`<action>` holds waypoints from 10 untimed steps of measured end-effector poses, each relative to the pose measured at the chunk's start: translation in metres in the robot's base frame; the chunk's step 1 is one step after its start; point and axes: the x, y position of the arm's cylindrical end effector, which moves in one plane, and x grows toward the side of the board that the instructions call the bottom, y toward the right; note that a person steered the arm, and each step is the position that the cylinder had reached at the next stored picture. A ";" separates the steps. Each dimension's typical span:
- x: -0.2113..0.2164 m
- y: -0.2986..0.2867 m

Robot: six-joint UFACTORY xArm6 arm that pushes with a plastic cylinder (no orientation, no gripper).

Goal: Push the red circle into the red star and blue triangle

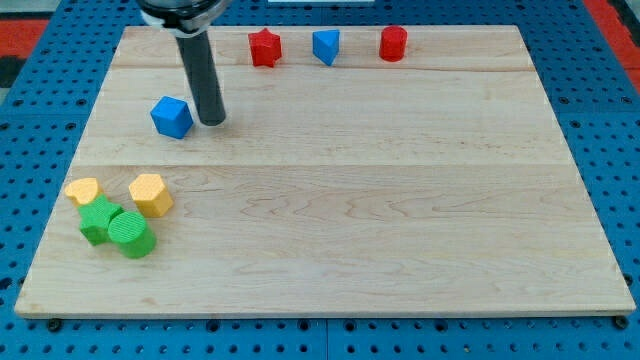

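Note:
The red circle (393, 43) sits near the board's top edge, right of centre. The blue triangle (326, 46) lies a short gap to its left, and the red star (264, 47) is further left along the same top row. My tip (212, 121) rests on the board at the upper left, just right of a blue cube (172, 117). The tip is well left of and below the red star, far from the red circle.
At the lower left stand a yellow heart-like block (83, 190), a yellow hexagon (151, 194), a green star-like block (98, 219) and a green circle (132, 234), clustered together. The wooden board (350, 200) lies on a blue pegboard.

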 end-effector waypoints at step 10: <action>-0.147 0.198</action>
